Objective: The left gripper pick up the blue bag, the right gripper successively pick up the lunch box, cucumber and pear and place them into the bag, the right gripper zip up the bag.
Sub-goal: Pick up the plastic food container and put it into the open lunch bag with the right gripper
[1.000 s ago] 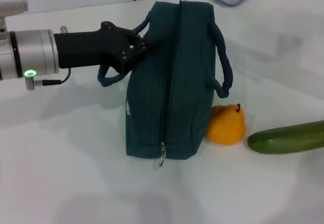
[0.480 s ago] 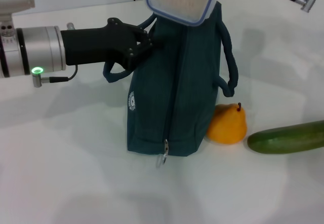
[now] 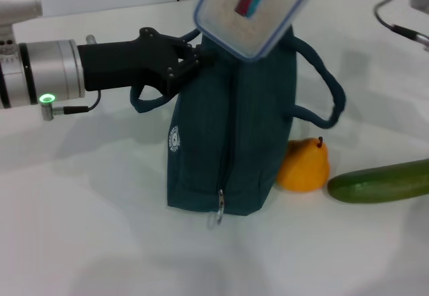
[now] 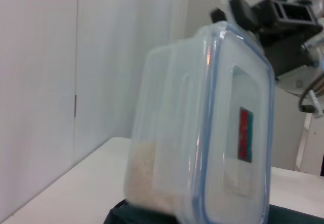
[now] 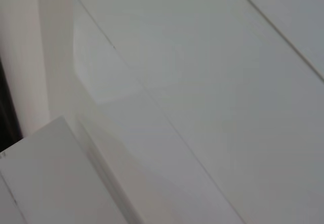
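I am holding the bag (image 3: 231, 128) upright near the middle of the table (image 3: 80, 229) with the left gripper (image 3: 186, 61), which is clenched on the bag's left top edge. The bag is soft fabric and is sagging a little, so I judge it will fold unless I keep that edge pulled up and outward to hold the mouth open. I cannot tell from here how wide the zipper is parted.

The box (image 3: 253, 11) is hanging tilted just above the top of the bag, lid with its sticker turned toward the head camera. In the left wrist view the box (image 4: 202, 133) is filling the frame, and the right gripper (image 4: 276, 21) is showing as dark fingers at the box's far end, so I take it to be grasping the box there. The box looks stiff and smooth, with some pale filling low inside, so I expect moderate weight and a slippery wall; a hold across the rim at the short end is the safest place, and it should go in end first.

The pear (image 3: 303, 165) is sitting against the bag's right side, toward the table's right edge, with the cucumber (image 3: 379, 181) lying just beyond it. The pear is rounded and likely to roll, so I would take it across its widest part; the cucumber is firm and best taken at mid-length.
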{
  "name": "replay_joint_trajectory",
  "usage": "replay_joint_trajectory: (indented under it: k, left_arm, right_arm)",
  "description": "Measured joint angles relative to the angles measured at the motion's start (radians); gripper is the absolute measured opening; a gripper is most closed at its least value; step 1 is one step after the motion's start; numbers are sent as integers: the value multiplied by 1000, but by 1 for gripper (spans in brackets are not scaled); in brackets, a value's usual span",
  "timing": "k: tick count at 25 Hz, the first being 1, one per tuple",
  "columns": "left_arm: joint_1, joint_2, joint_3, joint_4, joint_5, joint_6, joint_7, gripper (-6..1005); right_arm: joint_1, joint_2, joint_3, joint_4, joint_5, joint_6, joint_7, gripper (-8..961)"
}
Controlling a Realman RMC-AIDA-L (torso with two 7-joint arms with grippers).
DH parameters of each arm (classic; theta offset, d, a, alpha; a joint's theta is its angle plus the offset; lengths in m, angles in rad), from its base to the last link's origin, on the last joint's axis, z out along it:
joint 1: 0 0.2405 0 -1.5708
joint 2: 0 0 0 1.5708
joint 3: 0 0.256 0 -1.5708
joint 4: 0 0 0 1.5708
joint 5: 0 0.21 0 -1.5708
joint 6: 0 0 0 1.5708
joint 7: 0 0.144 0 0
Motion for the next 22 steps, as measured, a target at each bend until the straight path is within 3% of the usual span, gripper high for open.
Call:
replay_joint_trajectory:
  k: [1,6,12,22]
  left_arm:
    - [2,0,0,0,-4,0,2,85]
    - [7,0,-1,0,-20,1,3,86]
    - [-1,1,-1,-1,-21,1,4,88]
    - [-6,-1,-1,5,-36,0,17,90]
  right_arm:
    - [-38,-2,4,-18,1,-9,6,118]
    - [-80,-7,-3,-24,-11,-7,7,123]
    - [-91,-11,-6,-24,-78,2,7,130]
    - [-60,25,-48,-35,-199,109,-27,141]
